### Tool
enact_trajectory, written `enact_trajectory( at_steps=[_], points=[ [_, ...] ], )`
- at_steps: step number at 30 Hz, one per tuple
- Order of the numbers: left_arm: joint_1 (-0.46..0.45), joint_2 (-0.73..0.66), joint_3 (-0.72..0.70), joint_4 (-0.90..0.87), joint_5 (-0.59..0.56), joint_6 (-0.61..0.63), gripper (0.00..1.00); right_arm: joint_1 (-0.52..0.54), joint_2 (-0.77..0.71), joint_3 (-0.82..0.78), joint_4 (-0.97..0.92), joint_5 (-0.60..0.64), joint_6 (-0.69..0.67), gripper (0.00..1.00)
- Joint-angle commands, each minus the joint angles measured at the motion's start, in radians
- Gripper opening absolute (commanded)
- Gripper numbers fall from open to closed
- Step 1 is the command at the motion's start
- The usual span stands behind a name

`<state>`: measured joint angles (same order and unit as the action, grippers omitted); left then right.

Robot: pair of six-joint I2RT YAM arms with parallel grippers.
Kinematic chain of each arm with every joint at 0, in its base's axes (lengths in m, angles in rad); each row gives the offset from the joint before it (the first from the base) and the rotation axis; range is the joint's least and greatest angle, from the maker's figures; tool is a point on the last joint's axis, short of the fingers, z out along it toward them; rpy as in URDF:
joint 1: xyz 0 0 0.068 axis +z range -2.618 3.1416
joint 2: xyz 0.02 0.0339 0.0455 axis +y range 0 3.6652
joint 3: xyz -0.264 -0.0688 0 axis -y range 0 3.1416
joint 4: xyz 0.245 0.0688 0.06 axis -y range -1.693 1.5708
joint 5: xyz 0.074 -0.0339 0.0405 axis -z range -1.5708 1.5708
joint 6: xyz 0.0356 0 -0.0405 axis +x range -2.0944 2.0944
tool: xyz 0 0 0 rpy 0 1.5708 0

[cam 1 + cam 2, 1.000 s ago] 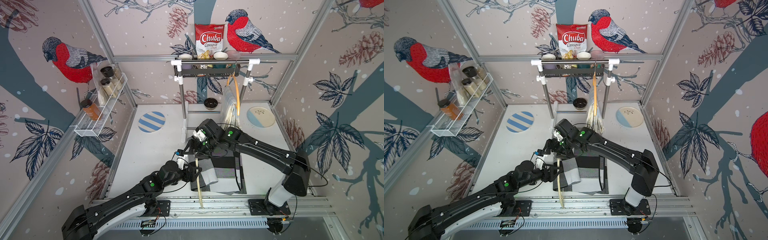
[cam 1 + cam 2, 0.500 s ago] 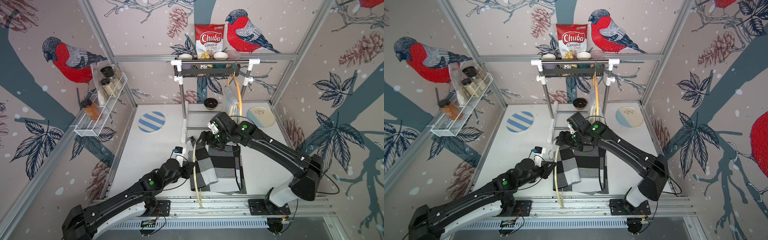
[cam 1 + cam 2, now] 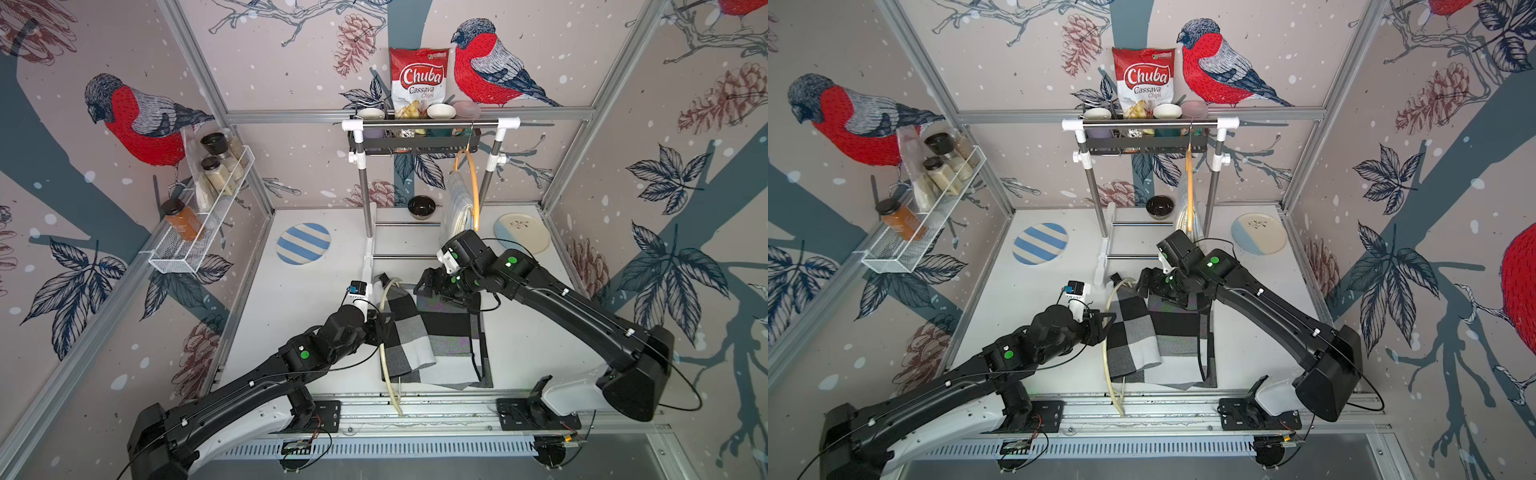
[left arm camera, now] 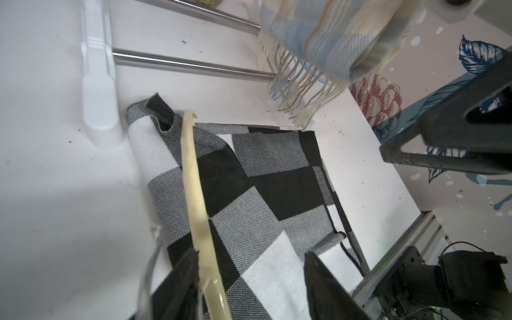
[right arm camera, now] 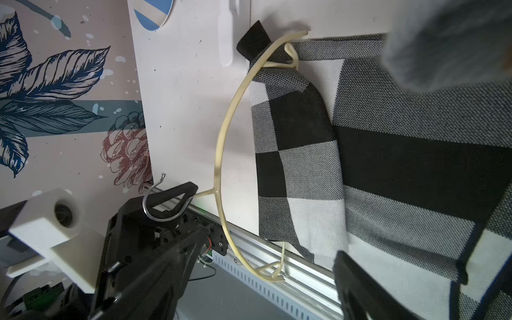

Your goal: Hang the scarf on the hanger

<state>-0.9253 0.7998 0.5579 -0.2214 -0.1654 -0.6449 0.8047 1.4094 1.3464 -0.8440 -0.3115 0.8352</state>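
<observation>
Black-and-white checked scarf (image 5: 388,155) lies flat, cream hanger (image 5: 221,133) along its edge.

Two scarves, a checked scarf (image 3: 440,332) and a pale fringed scarf (image 4: 327,36); two hangers, a cream hanger (image 5: 217,155) and an orange hanger (image 3: 1190,195); two plates, a striped plate (image 3: 303,243) and a cream-and-blue plate (image 3: 523,232); one dark bowl (image 3: 421,206); one chip bag (image 3: 419,81)

Lab test booth, shown by aluminium frame (image 3: 291,115) and bird-print panels (image 3: 286,54).

White table (image 3: 291,307), checked scarf (image 3: 440,332), striped plate (image 3: 303,243)
</observation>
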Motion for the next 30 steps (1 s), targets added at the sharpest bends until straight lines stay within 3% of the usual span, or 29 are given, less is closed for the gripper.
enact_trajectory(
  at_steps=[1, 4, 9, 18, 24, 30],
  points=[
    [-0.001, 0.022, 0.033, -0.077, -0.037, 0.052, 0.60, -0.001, -0.014, -0.009, -0.001, 0.005, -0.021, 0.85],
    [-0.001, 0.048, 0.045, -0.091, -0.034, 0.056, 0.55, -0.003, -0.022, -0.015, -0.002, 0.005, -0.024, 0.85],
    [-0.001, 0.088, 0.084, -0.170, -0.044, 0.038, 0.31, -0.004, -0.030, -0.022, -0.005, 0.007, -0.026, 0.85],
    [-0.001, 0.114, 0.129, -0.236, -0.082, 0.030, 0.00, -0.009, -0.017, -0.036, -0.026, 0.031, -0.064, 0.85],
    [-0.001, 0.129, 0.163, -0.263, -0.128, 0.027, 0.00, -0.005, 0.007, -0.064, -0.059, 0.096, -0.127, 0.85],
    [-0.001, 0.105, 0.175, -0.305, -0.155, 0.020, 0.00, 0.047, 0.127, -0.108, -0.027, 0.133, -0.180, 0.84]
  ],
)
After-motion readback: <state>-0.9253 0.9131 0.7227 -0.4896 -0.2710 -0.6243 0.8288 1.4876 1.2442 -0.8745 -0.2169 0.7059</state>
